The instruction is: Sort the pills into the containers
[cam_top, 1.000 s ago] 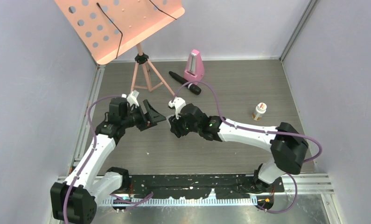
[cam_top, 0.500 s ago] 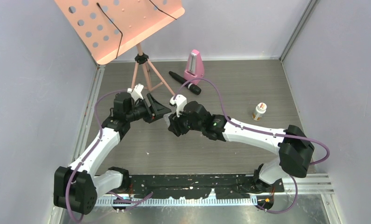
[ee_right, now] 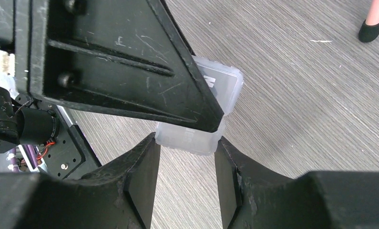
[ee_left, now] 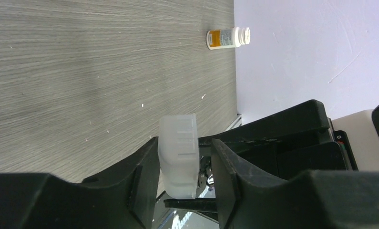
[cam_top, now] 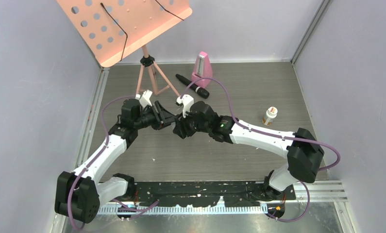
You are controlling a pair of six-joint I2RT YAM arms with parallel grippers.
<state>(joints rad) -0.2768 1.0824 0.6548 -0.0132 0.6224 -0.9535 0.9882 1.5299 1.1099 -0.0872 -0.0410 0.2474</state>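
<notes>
Clear plastic, the one pill box (ee_left: 179, 155) hangs above the desk (cam_top: 239, 92) between both arms. The left fingers (ee_left: 144, 167) are closing on it, and the right fingers (ee_right: 144, 167) hold its other end. One small bottle (cam_top: 270, 115) stands well apart. Its orange label is too small to read.

Left end effector (ee_left: 180, 167) and right end effector (ee_right: 185, 164) meeting mid-table, only the right one clamped

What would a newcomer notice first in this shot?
Both arms meet mid-table, the left gripper closing on one small clear pill box held by the right gripper, above the wood. Behind looms a pink music stand; a small white-capped bottle stands alone at the right.
</notes>
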